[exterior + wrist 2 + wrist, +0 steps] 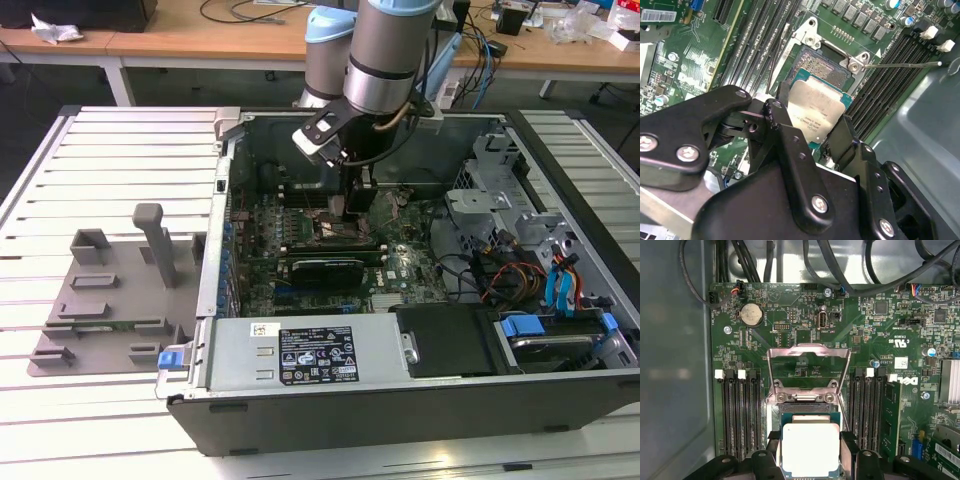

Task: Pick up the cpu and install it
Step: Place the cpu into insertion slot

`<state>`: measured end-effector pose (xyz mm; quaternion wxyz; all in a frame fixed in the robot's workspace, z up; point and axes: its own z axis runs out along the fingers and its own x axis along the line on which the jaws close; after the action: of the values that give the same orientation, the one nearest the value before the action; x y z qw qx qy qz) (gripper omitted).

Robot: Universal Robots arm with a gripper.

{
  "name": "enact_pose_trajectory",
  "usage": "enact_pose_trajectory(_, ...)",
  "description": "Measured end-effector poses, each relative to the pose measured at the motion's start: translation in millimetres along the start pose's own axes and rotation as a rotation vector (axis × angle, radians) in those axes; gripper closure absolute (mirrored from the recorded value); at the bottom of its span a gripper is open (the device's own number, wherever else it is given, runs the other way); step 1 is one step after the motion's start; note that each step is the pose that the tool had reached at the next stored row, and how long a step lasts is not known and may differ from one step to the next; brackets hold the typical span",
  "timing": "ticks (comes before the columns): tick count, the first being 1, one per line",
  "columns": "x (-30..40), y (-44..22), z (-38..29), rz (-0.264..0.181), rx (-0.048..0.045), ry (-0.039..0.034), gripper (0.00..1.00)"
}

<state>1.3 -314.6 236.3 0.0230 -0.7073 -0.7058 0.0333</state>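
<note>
Gripping the cpu (817, 105) by two opposite edges, the tool (809, 122) is closed on it directly over the open socket (815, 64); I cannot tell if it is seated. The socket's hinged metal frame (807, 351) stands raised, between memory slots (740, 415).

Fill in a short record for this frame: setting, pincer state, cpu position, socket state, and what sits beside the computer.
setting: open computer case on a slatted white table, arm reaching inside
pincer: pincer shut on the cpu, fingers on two opposite edges
cpu position: over the motherboard socket, leaving part of it uncovered; whether it is seated cannot be told
socket state: load plate raised open
beside the case: grey tray fixture, on the exterior view's left
</note>
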Motion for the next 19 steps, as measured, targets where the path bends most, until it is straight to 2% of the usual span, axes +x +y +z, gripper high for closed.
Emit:
enact_pose_trajectory(5, 2.7, 0.5, 6.1, 0.000, 0.0000, 0.0000, 0.45)
enact_pose_trajectory(9, 0.6, -1.7, 7.8, -0.004, 0.0000, -0.0009, 0.45)
enact_pose_trajectory(11, -0.4, -3.7, 9.1, -0.004, 0.0000, -0.0052, 0.45)
enact_pose_trajectory(19, -0.3, -2.9, 19.7, -0.004, 0.0000, -0.0053, 0.45)
